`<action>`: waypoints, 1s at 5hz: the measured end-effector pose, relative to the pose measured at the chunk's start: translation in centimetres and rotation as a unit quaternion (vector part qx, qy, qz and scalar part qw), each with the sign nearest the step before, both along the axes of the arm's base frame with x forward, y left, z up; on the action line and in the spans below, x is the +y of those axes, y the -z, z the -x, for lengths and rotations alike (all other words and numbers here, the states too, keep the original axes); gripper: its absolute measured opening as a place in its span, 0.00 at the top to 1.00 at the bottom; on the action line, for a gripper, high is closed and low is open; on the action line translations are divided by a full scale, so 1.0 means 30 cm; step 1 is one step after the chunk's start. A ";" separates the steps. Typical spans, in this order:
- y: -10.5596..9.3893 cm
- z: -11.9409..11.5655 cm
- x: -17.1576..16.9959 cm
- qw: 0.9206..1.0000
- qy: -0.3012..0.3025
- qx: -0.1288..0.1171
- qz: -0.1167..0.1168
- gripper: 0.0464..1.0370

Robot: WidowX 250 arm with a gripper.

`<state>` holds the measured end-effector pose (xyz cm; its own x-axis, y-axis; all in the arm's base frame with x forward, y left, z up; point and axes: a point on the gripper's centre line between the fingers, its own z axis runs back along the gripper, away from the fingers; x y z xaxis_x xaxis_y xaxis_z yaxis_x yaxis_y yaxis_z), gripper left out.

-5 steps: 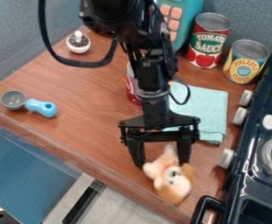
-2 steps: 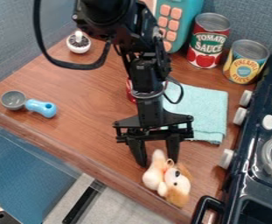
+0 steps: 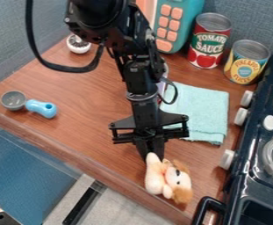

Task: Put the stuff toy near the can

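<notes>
At the near edge of the counter (image 3: 83, 121), toward the right, the stuffed toy (image 3: 176, 179) lies on the near side of the gripper (image 3: 151, 154), slightly to its right. The gripper is drawn together at the toy's pale far end and appears to have that end pinched, with most of the body outside its grasp. The toy's long axis slants from this held end toward the near right, so its bulk points away from the cans. Both the red can (image 3: 209, 41) and the yellow can (image 3: 246, 62) stand at the far right, beyond the blue cloth (image 3: 204, 115); which one is meant, I cannot tell. The carry should therefore go far and rightward, with the body trailing on the near side. Held by one end, it may swing or slip, so a clear lift over the cloth seems wise.
</notes>
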<state>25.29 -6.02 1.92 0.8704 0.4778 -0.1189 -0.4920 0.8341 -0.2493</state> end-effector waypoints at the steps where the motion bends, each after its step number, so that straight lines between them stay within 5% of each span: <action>1: -0.006 0.001 -0.005 1.000 0.002 -0.002 0.000 0.96; 2: -0.032 0.025 -0.002 1.000 -0.009 0.018 0.014 0.80; 4: -0.158 0.062 0.003 0.998 -0.020 0.011 0.052 0.20; 5: -0.152 0.084 -0.008 0.998 -0.013 0.021 0.062 0.02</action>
<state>22.77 -6.26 6.48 0.8507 0.4797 -0.2148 -0.5255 0.7848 -0.3285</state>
